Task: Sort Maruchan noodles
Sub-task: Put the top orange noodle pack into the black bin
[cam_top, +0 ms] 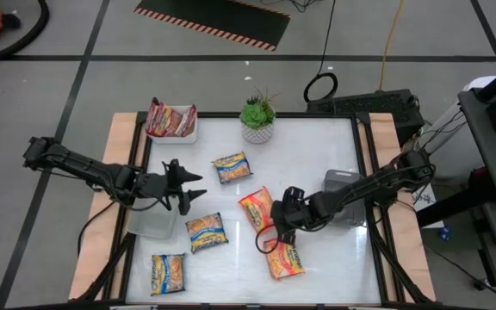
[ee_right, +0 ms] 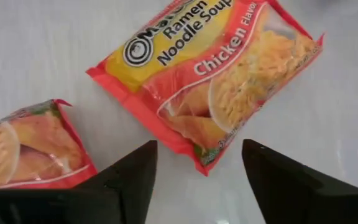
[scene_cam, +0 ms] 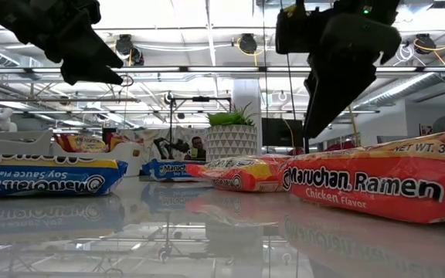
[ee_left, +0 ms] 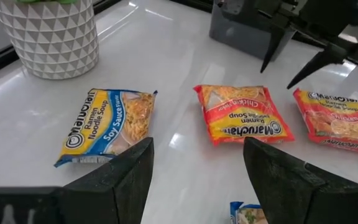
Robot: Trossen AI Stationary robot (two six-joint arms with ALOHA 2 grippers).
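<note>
Near the potted plant [cam_top: 257, 118] at the back edge of the desk [cam_top: 308, 146], five noodle packets are spread out. Just in front of the plant lies a blue-and-yellow soy sauce packet [cam_top: 231, 167]; farther forward from it sit two more blue ones [cam_top: 206, 232] [cam_top: 168, 273]. To the plant's front right lie two orange chicken packets [cam_top: 257, 208] [cam_top: 285, 258], one behind the other. Beside the plant, on its left, a white tray [cam_top: 172, 123] holds dark red packets [cam_top: 170, 120]. A grey tray [cam_top: 346, 196] sits well to the plant's front right.

The right end effector [cam_top: 270, 238] hangs over the gap between the two chicken packets, fingers apart and holding nothing. The left end effector [cam_top: 195, 185] hovers front-left of the plant, above a clear tray [cam_top: 151, 224], fingers also apart and empty, pointing toward the soy sauce packet.
</note>
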